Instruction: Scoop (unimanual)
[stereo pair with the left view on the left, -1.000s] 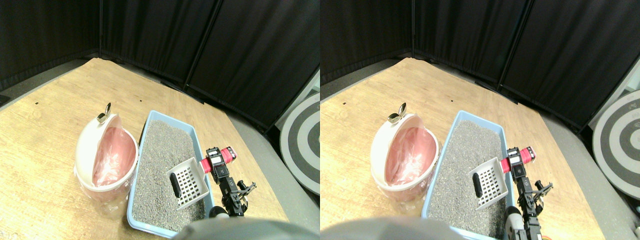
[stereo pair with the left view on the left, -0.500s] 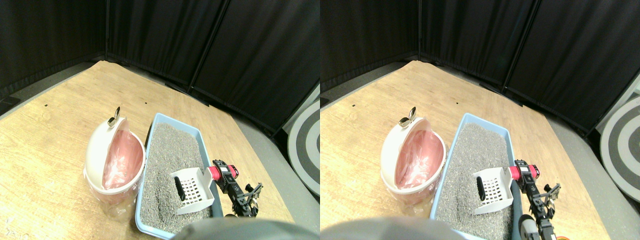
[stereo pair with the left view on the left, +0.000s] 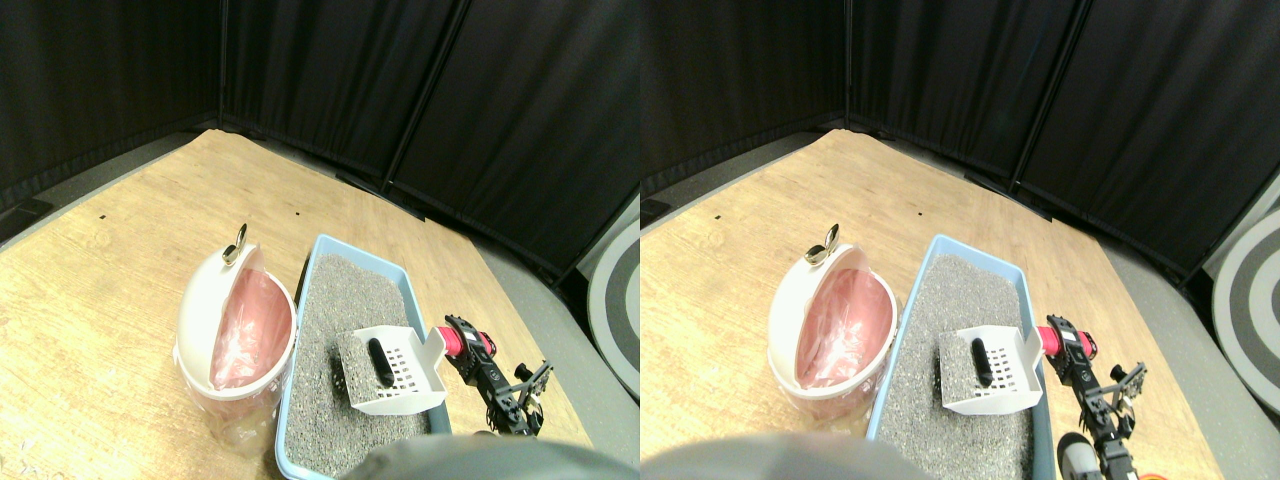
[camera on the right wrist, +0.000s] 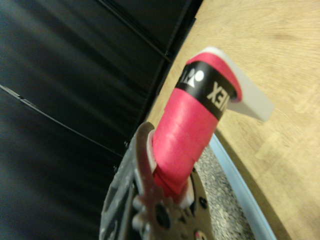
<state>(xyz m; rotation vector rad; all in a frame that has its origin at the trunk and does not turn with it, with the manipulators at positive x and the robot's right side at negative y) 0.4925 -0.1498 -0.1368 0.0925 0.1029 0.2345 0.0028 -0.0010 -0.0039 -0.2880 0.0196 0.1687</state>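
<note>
Scoop loaded, ready to carry to the bin.

Pink-lined bin (stereo pair with the left view on the left: 235, 335) sits left of the litter tray (stereo pair with the left view on the left: 318, 262); the scoop (stereo pair with the left view on the left: 395, 368) with a dark lump (stereo pair with the left view on the left: 380, 362) hovers over the tray's right edge, the right gripper (stereo pair with the left view on the left: 468, 345) clamping its red handle (camera on the right wrist: 192, 132). Next likely: swing left, tip.

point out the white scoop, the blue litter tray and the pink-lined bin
white scoop (stereo pair with the left view on the left: 398, 372): stereo pair view, slotted floor.
blue litter tray (stereo pair with the left view on the left: 352, 246): stereo pair view, far rim.
pink-lined bin (stereo pair with the left view on the left: 198, 305): stereo pair view, white lid shell.

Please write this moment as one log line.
gripper: shut on scoop handle | scoop: over litter, holds dark lump | tray: beside bin | bin: open
</note>
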